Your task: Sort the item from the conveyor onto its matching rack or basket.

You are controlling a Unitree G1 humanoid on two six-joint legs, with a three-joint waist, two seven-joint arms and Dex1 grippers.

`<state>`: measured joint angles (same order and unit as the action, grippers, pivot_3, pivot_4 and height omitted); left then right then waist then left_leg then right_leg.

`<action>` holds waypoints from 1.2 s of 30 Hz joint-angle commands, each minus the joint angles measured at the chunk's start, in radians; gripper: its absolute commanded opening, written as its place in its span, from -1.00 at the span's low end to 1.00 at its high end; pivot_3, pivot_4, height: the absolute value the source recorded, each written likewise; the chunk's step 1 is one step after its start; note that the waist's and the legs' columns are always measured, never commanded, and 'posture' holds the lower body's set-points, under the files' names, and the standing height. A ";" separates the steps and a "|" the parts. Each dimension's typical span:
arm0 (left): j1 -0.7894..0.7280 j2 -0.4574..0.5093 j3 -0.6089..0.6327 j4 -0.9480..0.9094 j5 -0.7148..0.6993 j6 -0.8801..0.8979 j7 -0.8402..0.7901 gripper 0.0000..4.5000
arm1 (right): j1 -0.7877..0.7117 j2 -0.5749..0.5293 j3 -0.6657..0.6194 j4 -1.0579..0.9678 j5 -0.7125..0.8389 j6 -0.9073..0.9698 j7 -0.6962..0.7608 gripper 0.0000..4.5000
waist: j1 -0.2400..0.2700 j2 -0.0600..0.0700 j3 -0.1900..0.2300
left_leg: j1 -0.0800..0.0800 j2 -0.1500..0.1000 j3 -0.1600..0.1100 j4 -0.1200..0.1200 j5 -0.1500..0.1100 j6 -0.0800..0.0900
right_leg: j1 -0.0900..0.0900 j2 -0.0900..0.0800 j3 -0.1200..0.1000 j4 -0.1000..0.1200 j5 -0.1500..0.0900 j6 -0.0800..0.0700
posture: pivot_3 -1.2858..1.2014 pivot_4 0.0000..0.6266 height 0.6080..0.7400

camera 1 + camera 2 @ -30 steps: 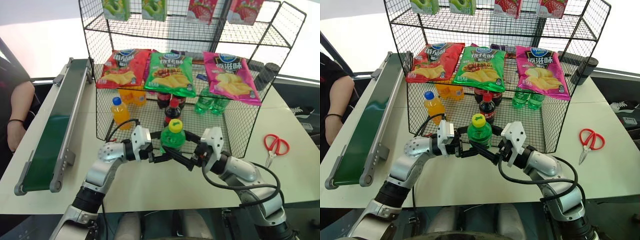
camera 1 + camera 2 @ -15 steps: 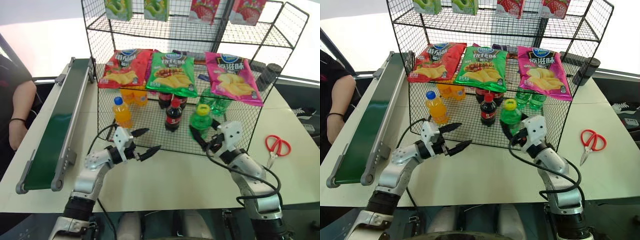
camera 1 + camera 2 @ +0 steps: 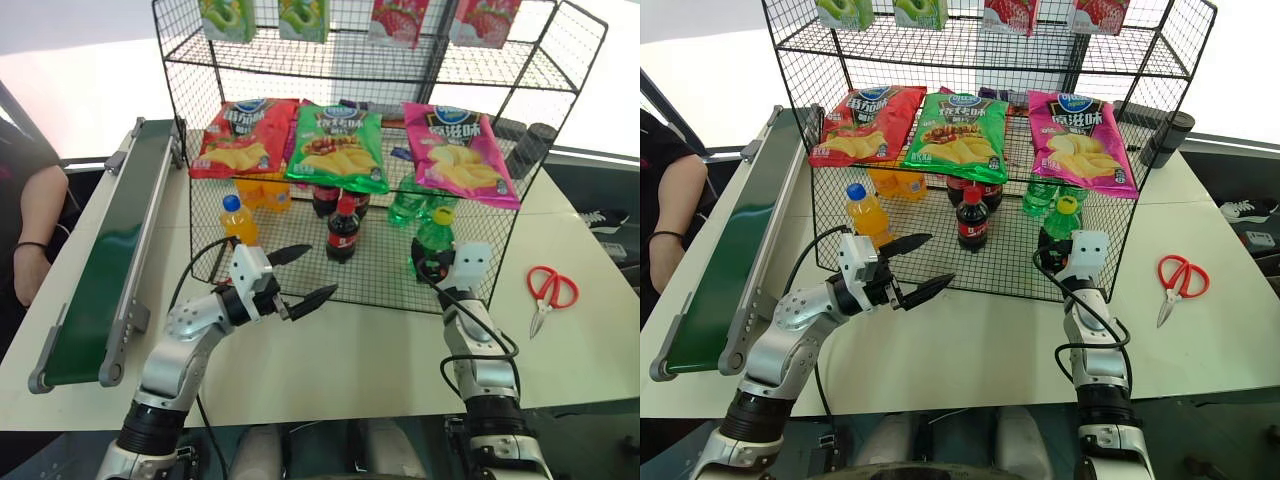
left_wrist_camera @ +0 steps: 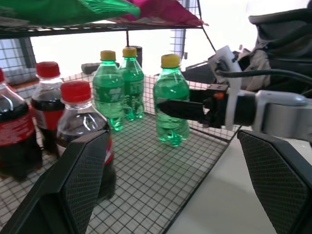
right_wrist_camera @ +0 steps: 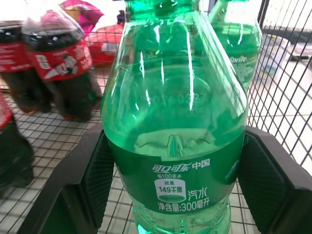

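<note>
My right gripper (image 4: 168,108) is clamped on the green bottle (image 3: 433,240), inside the rack (image 3: 470,240) bottom tier, near two matching green bottles (image 4: 117,87). My left gripper (image 3: 298,276) is spread, empty. Risk: if it isn't seated on the wire floor at release, it tips into those neighbours.

Head eyes look down over the rack (image 3: 380,60) from above; both wrist cameras look from close by into its bottom tier.
</note>
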<state>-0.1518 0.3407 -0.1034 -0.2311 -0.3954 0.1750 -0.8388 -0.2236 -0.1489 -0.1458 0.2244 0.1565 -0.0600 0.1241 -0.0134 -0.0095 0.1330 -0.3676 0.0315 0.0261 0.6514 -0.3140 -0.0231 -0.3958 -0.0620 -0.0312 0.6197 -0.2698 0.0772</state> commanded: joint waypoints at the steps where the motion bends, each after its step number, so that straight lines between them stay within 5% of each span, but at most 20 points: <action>1: 0.000 0.013 0.005 -0.034 -0.022 0.004 -0.012 0.99 | -0.037 0.007 -0.020 0.007 0.007 -0.071 -0.002 0.34 | 0.000 0.000 0.000 | 0.000 0.000 0.000 0.000 0.000 0.000 | 0.000 0.000 0.000 0.000 0.000 0.000 | 0.03 -0.52 1.00; 7: 0.021 0.022 0.008 -0.014 -0.025 -0.014 -0.030 0.99 | -0.026 0.008 -0.019 0.023 0.026 -0.088 0.021 0.34 | 0.000 0.001 0.000 | 0.000 0.000 0.001 0.000 0.000 0.000 | 0.000 0.000 0.001 0.000 0.000 0.000 | 0.03 -0.52 1.00; 10: 0.031 0.021 0.007 -0.002 -0.019 -0.027 -0.039 1.00 | -0.018 0.006 -0.020 0.014 0.032 -0.093 0.030 0.97 | 0.000 0.001 0.000 | 0.000 0.000 0.000 0.000 0.000 0.000 | 0.000 0.000 0.001 0.000 0.000 0.000 | 0.03 -0.52 1.00; 26: 0.052 0.025 0.018 0.030 -0.002 -0.041 -0.007 1.00 | 0.187 -0.050 0.040 -0.368 -0.051 0.000 0.039 0.97 | 0.001 0.001 0.000 | 0.008 0.000 0.001 -0.002 0.000 0.000 | 0.006 -0.001 0.001 0.000 0.000 0.000 | 0.03 -0.52 1.00; 36: 0.038 0.144 0.080 0.101 0.034 -0.030 -0.010 1.00 | 0.497 -0.231 -0.005 -0.759 0.134 0.161 0.295 0.97 | 0.007 0.001 0.000 | 0.009 0.000 0.001 -0.003 0.000 0.000 | 0.007 0.000 0.001 -0.001 -0.001 0.000 | 0.03 -0.52 1.00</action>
<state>-0.1123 0.4658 -0.0662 -0.1321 -0.3611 0.1642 -0.8383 0.2436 -0.3578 -0.1060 -0.4591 0.2293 0.0852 0.3668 -0.0061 -0.0088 0.1327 -0.3585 0.0317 0.0271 0.6481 -0.3144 -0.0225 -0.3890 -0.0624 -0.0299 0.6183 -0.2705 0.0769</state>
